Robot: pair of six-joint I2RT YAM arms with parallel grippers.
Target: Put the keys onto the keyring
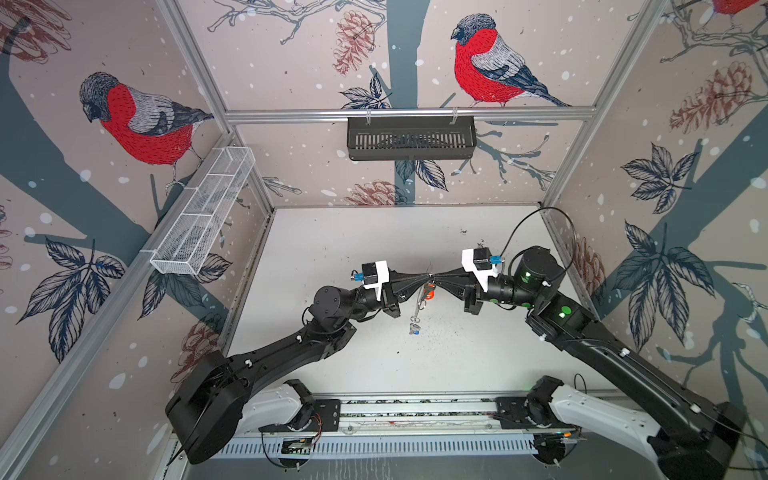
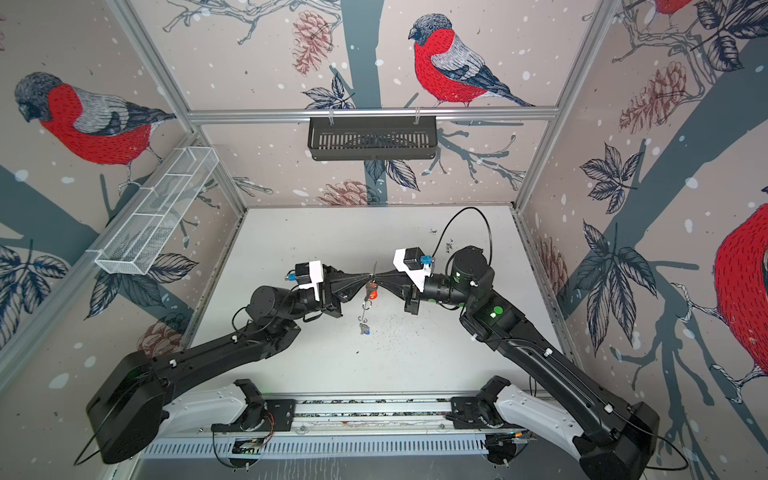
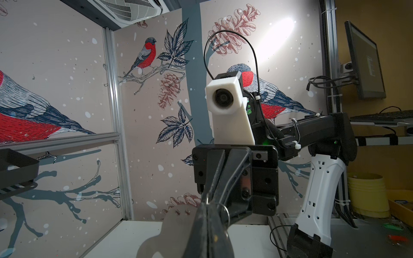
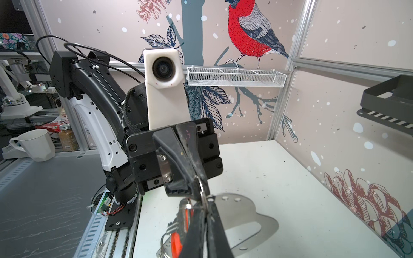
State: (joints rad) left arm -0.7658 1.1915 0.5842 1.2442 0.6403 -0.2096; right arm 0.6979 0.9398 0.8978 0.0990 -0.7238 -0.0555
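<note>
White table, bird-print walls. Left gripper and right gripper meet tip to tip mid-frame in both top views, each clamped on the keyring, held off the table. Red key, blue key dangle just below.

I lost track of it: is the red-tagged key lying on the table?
No, the red-tagged key hangs in the air beside the raised keyring.
</note>
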